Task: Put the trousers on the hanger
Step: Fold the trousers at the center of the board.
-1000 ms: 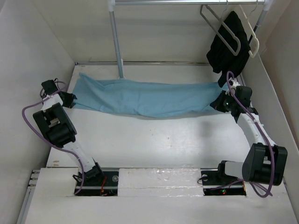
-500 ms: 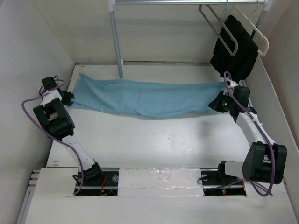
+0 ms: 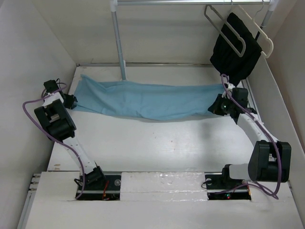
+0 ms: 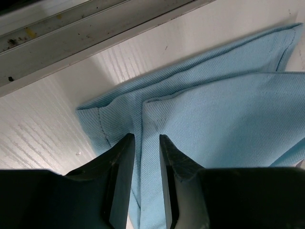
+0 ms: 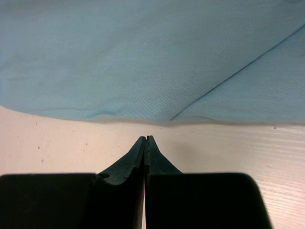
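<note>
Light blue thin-cloth trousers point(image 3: 147, 100) lie spread flat across far side of white desk point(image 3: 157, 143), running left to right between both arms.

Left end effector point(image 4: 145, 138) at trousers' left end: fingers narrowly parted, a cloth fold in the gap. Pinched or merely lying beneath, cannot tell.

Right end effector point(image 5: 145, 138): clenched, tips meeting above bare desk, just short of cloth edge.

Thin grey wire-hook hanger point(image 3: 224, 36) hangs on the overhead rail point(image 3: 190, 2), far right, beside a black garment point(image 3: 236, 52).
</note>
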Robot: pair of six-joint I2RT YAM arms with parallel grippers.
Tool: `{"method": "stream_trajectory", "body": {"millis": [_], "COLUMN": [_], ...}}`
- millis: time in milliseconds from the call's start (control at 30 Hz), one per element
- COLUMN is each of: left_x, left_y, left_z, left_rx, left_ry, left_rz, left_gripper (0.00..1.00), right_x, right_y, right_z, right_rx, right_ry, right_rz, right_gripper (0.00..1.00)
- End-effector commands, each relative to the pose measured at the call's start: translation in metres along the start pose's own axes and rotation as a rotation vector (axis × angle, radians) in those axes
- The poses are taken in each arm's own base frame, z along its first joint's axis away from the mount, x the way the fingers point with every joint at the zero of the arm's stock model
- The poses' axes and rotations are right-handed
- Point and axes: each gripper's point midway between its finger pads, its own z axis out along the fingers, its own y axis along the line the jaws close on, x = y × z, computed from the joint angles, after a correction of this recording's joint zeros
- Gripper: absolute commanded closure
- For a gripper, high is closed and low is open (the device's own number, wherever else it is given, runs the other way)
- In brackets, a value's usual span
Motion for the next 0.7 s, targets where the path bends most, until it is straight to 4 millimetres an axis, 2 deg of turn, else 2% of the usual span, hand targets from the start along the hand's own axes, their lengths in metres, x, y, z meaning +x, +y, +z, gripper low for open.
{"method": "stream_trajectory", "body": {"millis": [0, 200, 300, 367, 567, 600, 667], "left_x": [-0.011, -0.010, -0.010, -0.013, -0.020, -0.023, -0.026], "left_y": [-0.013, -0.017, -0.026, -0.032, -0.043, -0.047, -0.043], "left_z": [0.002, 0.007, 0.003, -0.004, -0.037, -0.048, -0.057], "left_rx": [0.041, 0.065, 0.086, 0.110, 0.145, 0.158, 0.140], "left_ry": [-0.025, -0.014, -0.023, -0.039, -0.084, -0.103, -0.133], "left_rz": [-0.005, -0.017, -0.008, -0.002, 0.006, 0.010, 0.008], "left_gripper": [0.77, 0.84, 0.95, 1.00, 1.00, 1.00, 1.00], "right_x": [-0.015, -0.020, -0.019, -0.017, -0.005, -0.005, -0.007], "right_y": [0.014, 0.021, 0.020, 0.024, 0.032, 0.032, 0.033], "right_z": [0.004, 0.006, 0.006, 0.008, 0.014, 0.015, 0.016], "right_rx": [-0.028, -0.039, -0.040, -0.049, -0.074, -0.077, -0.081], "right_ry": [-0.039, -0.042, -0.036, -0.028, -0.001, -0.002, -0.002], "right_rz": [-0.050, -0.066, -0.075, -0.082, -0.095, -0.096, -0.100], "right_gripper": [0.97, 0.97, 0.98, 0.98, 0.98, 0.98, 0.98]}}
